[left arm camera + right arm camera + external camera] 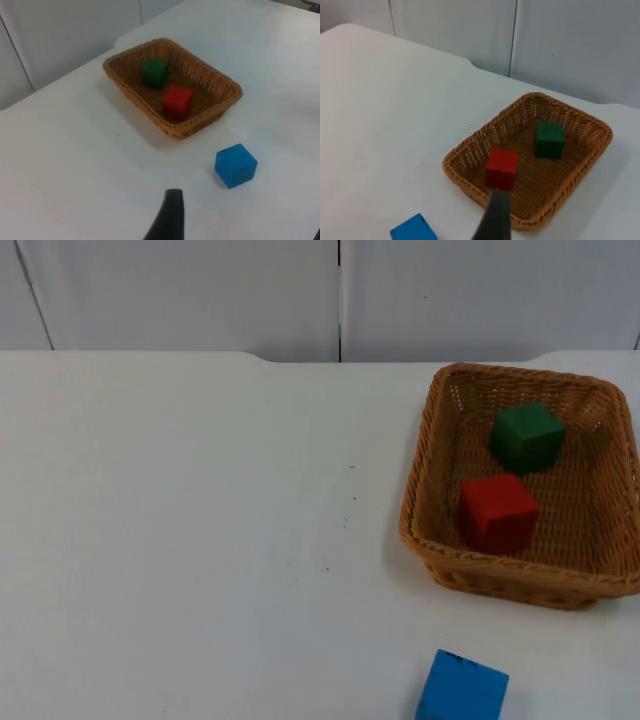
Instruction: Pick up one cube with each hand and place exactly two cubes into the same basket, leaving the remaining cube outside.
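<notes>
The red wooden cube (498, 512) and green wooden cube (527, 437) are sitting inside the woven wicker basket (422, 490); the blue wooden cube (462, 692) is lying outside, a short way from its near wall. Both arms are moving; whether the left gripper (167, 215) and right gripper (495, 215) are gaping cannot be told.

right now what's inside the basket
Inside the basket sit a green cube and a red cube, apart from each other. The blue cube lies outside on the table. The cubes hide the weave beneath them.

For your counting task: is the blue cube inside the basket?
No, the blue cube sits on the white table outside the wicker basket.

Blue cube (461, 690) cut by lower edge, basket (424, 478) by right edge
</notes>
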`<state>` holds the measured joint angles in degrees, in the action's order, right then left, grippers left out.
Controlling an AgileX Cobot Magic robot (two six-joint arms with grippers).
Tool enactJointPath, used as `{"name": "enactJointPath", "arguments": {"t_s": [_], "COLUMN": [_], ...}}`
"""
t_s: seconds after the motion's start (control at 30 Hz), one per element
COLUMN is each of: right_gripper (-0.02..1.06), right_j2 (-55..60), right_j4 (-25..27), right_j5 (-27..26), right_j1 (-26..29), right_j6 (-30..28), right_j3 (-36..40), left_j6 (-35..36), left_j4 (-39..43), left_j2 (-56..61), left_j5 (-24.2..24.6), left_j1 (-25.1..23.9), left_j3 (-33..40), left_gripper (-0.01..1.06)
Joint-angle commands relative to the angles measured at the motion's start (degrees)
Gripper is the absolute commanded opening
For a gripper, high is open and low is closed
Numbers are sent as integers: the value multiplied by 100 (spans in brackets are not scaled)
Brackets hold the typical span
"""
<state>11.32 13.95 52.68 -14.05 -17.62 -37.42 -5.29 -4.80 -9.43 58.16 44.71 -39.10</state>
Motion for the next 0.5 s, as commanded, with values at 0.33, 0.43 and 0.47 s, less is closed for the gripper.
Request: {"name": "enactJointPath", "arguments": {"t_s": [0.33,0.43,0.47], "right_gripper": [69,69,69], "right_j2": [-156,-156,-156], "right_j4": [10,-26,-55], "right_j5": [236,247,247], "right_j1": [20,20,20], "right_j6": [31,31,31], "right_j3": [-1,-1,-1], "left_j6": [352,589,616], "left_j4": [182,356,397], "left_j2": [943,943,943], "left_j5": [286,563,657], "left_j1": [-12,-12,-12], "left_j3": [525,568,578], "left_gripper": [78,78,78]}}
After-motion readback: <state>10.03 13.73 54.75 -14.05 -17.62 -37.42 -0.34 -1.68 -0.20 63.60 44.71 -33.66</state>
